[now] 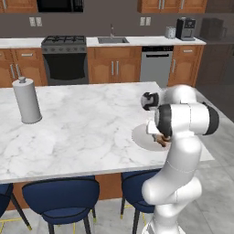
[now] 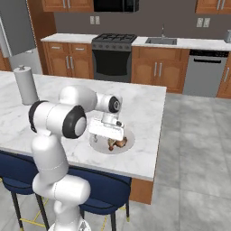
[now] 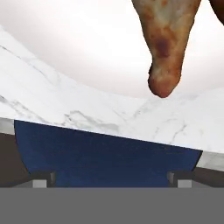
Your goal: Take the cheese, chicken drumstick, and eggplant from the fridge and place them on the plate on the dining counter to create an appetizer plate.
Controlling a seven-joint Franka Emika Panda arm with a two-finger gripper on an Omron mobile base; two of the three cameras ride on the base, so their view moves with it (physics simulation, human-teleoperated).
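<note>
The chicken drumstick [image 2: 119,143] is over the near right part of the round pale plate [image 2: 97,143] on the marble dining counter [image 2: 144,103]. I cannot tell whether it rests on the plate. In the hand view the drumstick [image 3: 165,39] reaches down from the top over the plate [image 3: 87,48], well away from my fingertips [image 3: 43,178]. My gripper [image 2: 111,140] hovers just above the plate, open, with nothing between its fingers. In the left base view my forearm covers much of the plate [image 1: 141,137] and the drumstick [image 1: 160,140]. The cheese and the eggplant are out of view.
A grey cylinder canister [image 1: 27,100] stands on the counter's far left. Blue stools [image 1: 61,194] sit under the near edge. The counter ends just right of the plate. Stove [image 1: 65,59], sink and dishwasher line the back wall. The tall grey fridge [image 2: 16,31] is at the far left.
</note>
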